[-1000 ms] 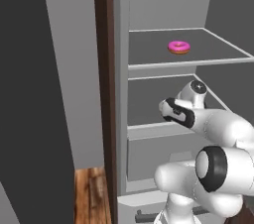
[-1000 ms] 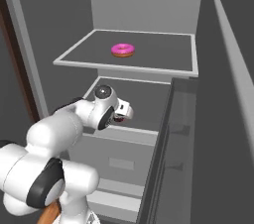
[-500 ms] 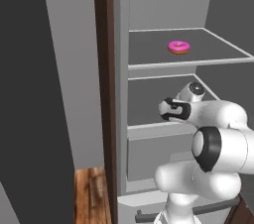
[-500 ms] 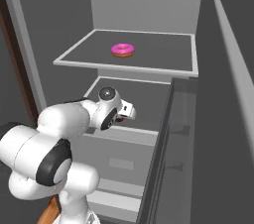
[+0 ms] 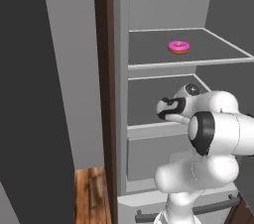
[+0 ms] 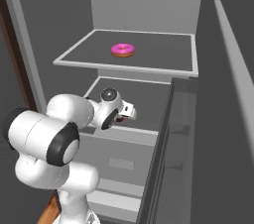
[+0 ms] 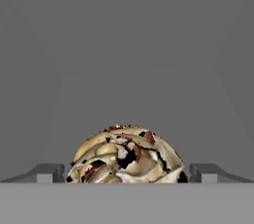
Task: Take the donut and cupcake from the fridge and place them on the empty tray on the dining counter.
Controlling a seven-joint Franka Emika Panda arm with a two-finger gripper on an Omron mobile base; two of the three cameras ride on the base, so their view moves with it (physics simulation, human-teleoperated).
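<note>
- The fridge (image 5: 163, 134) stands open, light grey inside, with grey shelves one above another and a drawer front below them.
- The donut (image 5: 178, 46), a small ring with bright pink icing, lies flat on the upper shelf. In the left base view it sits toward one o'clock; in the right base view it sits near twelve o'clock, well back from the shelf's front edge.
- The white arm reaches into the compartment just under that shelf, so the donut is above the gripper (image 5: 163, 109) and apart from it.
- In the right base view the gripper (image 6: 130, 113) sits close to the middle of the picture, pointing toward the fridge's back wall.
- The cupcake (image 7: 125, 156), a swirled tan and brown mound, lies on the lower shelf. In the hand view it sits at six o'clock, right between the two dark fingertips (image 7: 47, 172).
- The fingers stand spread wide apart, one on each side of the cupcake. Neither one presses against it.
- Behind the cupcake, plain grey shelf and back wall.
</note>
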